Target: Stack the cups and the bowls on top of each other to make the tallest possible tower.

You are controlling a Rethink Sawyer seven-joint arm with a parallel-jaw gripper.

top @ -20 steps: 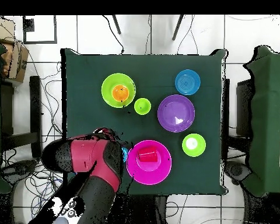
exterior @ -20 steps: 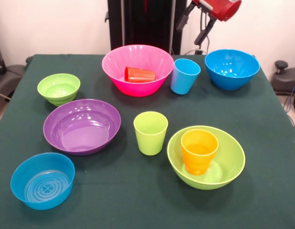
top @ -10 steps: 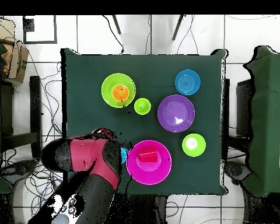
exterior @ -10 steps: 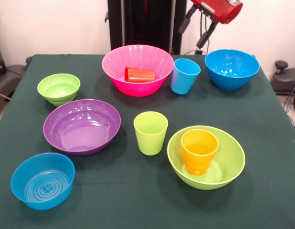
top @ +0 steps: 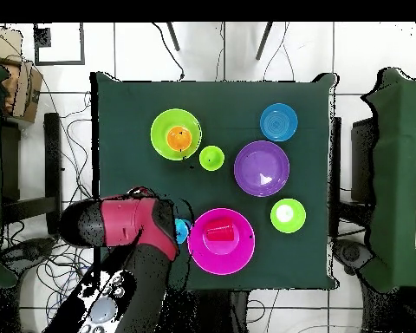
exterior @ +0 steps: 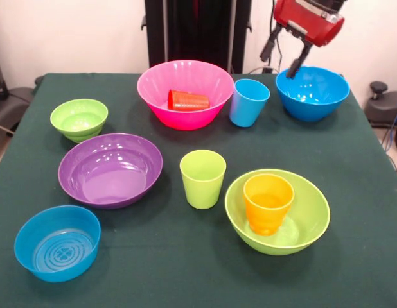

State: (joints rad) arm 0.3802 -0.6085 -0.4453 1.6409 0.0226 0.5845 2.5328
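Observation:
My gripper (exterior: 284, 58) hangs open and empty at the back right, its black fingertips just above the left rim of the large blue bowl (exterior: 312, 95). The light blue cup (exterior: 248, 101) stands upright between that bowl and the large pink bowl (exterior: 185, 120), in which the red cup (exterior: 187, 100) lies on its side. Nearer the front, the orange cup (exterior: 268, 203) stands inside the large lime green bowl (exterior: 312, 218), with the lime green cup (exterior: 202, 178) upright just left of it. From overhead the red arm (top: 129, 227) hides the gripper and the large blue bowl.
On the left stand the small lime green bowl (exterior: 79, 119), the purple bowl (exterior: 110, 169) and the small blue bowl (exterior: 57, 242) with a ringed base. A green cloth covers the table (exterior: 352, 192). Overhead, dark metal frames flank the table.
The gripper has come down and to the right in the front view, from above the table's back edge to just over the large blue bowl's left rim. No cup or bowl has moved.

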